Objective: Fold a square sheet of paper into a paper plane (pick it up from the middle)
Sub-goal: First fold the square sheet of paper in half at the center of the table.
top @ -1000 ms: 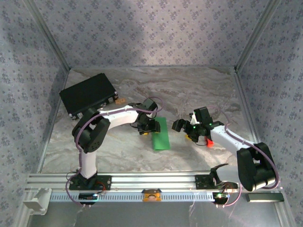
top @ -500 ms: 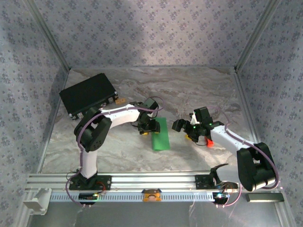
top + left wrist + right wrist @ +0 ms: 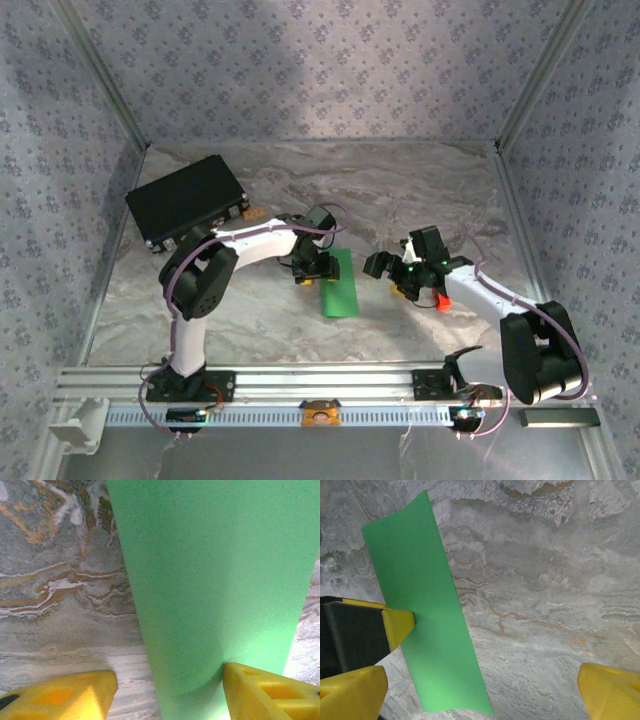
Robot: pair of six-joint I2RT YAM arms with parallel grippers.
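Left gripper (image 3: 308,275) half-spread over the green strip, clamping nothing; right gripper (image 3: 385,272) at full gape, empty.
We judge the job early. On the marbled table (image 3: 420,190) the square sheet of paper (image 3: 339,285) lies flat between the two arms as a long narrow strip, so one halving fold looks done. Nose folds and wings remain, and there is no dart shape yet. One yellow fingertip (image 3: 265,690) of the left touches the strip's middle, while its mate rests clear on bare table. Black case (image 3: 185,200) at back left: looks shut, contents cannot be told. Small red block (image 3: 441,303) beside the right arm.
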